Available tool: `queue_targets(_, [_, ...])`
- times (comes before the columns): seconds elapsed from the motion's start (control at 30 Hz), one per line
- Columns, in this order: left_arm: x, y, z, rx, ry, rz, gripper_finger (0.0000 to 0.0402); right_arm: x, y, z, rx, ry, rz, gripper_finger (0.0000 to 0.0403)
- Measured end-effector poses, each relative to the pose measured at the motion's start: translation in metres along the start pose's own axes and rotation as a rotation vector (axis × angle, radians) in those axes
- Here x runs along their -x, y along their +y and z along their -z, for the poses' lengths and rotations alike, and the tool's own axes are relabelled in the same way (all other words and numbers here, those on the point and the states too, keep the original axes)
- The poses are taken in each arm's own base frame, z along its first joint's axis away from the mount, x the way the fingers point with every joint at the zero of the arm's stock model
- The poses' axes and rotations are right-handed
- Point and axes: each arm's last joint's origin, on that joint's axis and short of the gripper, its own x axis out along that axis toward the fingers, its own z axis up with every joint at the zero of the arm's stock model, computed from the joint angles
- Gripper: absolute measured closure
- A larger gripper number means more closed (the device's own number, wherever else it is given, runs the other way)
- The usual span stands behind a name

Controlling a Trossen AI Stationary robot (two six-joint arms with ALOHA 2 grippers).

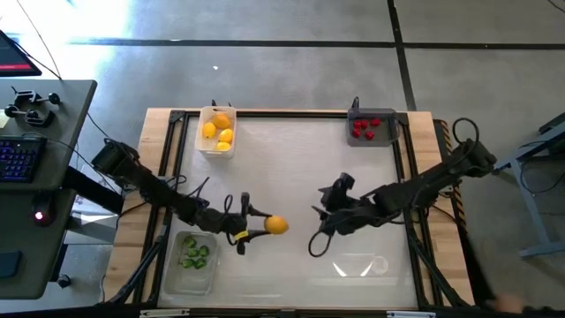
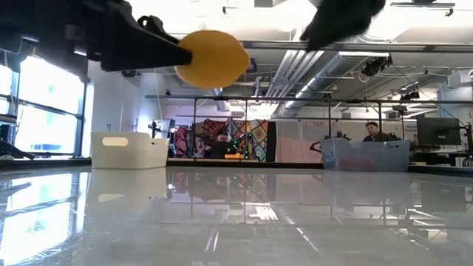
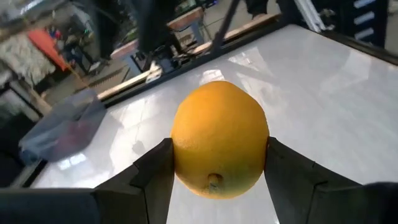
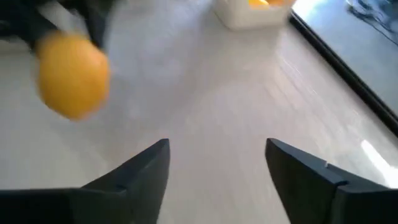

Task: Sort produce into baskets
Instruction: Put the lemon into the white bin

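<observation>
A yellow-orange toy fruit (image 1: 277, 225) hangs above the middle of the table with my left gripper (image 1: 267, 227) shut on it. My right gripper (image 4: 217, 152) stands open a little to the fruit's right, with nothing between its fingers; it shows in the high view (image 1: 323, 212). The white basket (image 1: 217, 132) at the far left holds yellow and orange fruit. Red berries lie in the dark grey basket (image 1: 372, 129) at the far right. The clear basket (image 1: 192, 258) at the near left holds green pieces. My left gripper pinches the fruit between its two fingers, one on each of its opposite sides (image 3: 179, 155). The fingers (image 3: 152, 171) come nearly level from the table's left. The fruit (image 2: 212, 58) is lifted well clear of the table.
A black frame (image 1: 291, 113) runs round the white tabletop. A desk with a keyboard (image 1: 19, 161) stands left of the table. The low view shows people seated in the room behind. A bright glare patch (image 1: 360, 265) lies on the table near the front edge.
</observation>
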Motion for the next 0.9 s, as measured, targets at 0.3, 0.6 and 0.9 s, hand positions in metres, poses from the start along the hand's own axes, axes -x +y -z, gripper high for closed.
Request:
queue_targets(0.3, [0.013, 0.038, -0.009, 0.175, 0.06, -0.025, 0.0211, -0.051, -0.021, 0.054, -0.068, 0.037, -0.031, 0.029])
queue_targets(0.6, [0.033, 0.088, -0.008, 0.353, 0.155, -0.16, 0.0211, -0.082, -0.056, 0.106, -0.199, -0.043, 0.002, 0.0397])
queue_targets(0.9, [0.064, 0.135, 0.018, 0.521, 0.384, -0.53, 0.0211, -0.084, -0.063, 0.122, -0.253, -0.068, -0.003, 0.0392])
